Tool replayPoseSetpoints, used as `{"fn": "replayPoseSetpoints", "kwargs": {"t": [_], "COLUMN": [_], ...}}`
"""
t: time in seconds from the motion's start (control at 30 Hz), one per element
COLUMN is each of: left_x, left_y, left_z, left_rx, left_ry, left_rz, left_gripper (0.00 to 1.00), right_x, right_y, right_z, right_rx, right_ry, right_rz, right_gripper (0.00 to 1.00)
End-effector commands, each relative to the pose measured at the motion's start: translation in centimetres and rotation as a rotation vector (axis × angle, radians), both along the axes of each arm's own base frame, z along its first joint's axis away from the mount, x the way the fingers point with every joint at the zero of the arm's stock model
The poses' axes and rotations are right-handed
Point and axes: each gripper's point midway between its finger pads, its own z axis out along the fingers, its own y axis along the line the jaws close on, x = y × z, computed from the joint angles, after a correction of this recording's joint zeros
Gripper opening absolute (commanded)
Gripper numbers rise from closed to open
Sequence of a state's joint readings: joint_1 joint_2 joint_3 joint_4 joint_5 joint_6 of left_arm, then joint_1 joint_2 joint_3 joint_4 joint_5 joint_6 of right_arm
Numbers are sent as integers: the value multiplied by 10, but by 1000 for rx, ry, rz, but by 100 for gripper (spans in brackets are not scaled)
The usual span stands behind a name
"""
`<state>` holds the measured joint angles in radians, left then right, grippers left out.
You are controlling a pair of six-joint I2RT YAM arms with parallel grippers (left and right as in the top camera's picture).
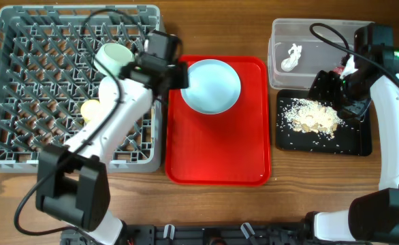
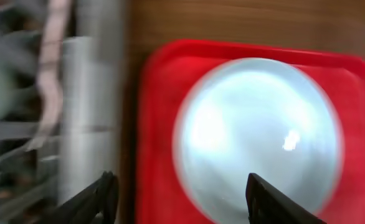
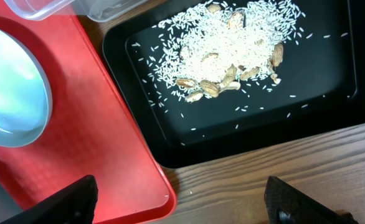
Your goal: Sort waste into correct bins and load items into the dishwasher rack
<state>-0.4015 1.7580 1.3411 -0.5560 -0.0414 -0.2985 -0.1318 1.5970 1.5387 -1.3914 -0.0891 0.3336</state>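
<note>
A pale blue bowl (image 1: 212,85) sits on the red serving tray (image 1: 220,156). My left gripper (image 1: 177,73) is open and empty at the bowl's left rim, between the bowl and the grey dishwasher rack (image 1: 22,102). The left wrist view is blurred and shows the bowl (image 2: 257,137) between the open jaws (image 2: 179,199). The rack holds another pale bowl (image 1: 114,56) and a small yellow cup (image 1: 90,109). My right gripper (image 1: 327,87) is open and empty over the black tray (image 1: 359,143), which holds the rice leftovers (image 1: 312,117) (image 3: 226,56). A white crumpled scrap (image 1: 291,58) lies in the clear tub (image 1: 308,30).
In the right wrist view the open jaws (image 3: 182,202) hang over the red tray's corner (image 3: 95,143) and bare wood, next to the black tray's edge (image 3: 139,112). A small red thing (image 1: 339,70) shows by the right arm at the tub; I cannot tell what it is.
</note>
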Motion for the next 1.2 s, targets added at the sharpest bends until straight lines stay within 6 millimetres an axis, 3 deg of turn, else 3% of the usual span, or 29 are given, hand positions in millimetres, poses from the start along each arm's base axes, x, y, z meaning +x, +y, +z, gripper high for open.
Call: {"fn": "replayPoseSetpoints", "kwargs": {"t": [0.0,0.1,0.23,0.4,0.5,0.87,1.17], "left_x": [-13,-26,-45,-60,-63,-78,-85], "left_y": [-67,-107,-138,-148,-145,-150,-153], "left_z": [12,-5,-40,-87,-105,-111,-113], "left_rx": [-13,33,88,127,146,162,171], "left_ry": [-88,-112,-74,14,56,88,96], "left_rz": [-248,-405,-532,-572,-573,-602,-616], "left_gripper": [68,72,72,70,62,4,19], "right_x": [0,0,1,1,1,1,1], "right_y": [3,4,4,4,4,4,4], "right_z": [9,9,9,9,9,9,9], "right_rx": [6,9,9,8,8,8,8], "right_ry": [-34,-33,-35,-35,-36,-36,-36], "right_rz": [22,22,23,23,25,25,25], "right_gripper": [86,86,86,86,86,86,86]}}
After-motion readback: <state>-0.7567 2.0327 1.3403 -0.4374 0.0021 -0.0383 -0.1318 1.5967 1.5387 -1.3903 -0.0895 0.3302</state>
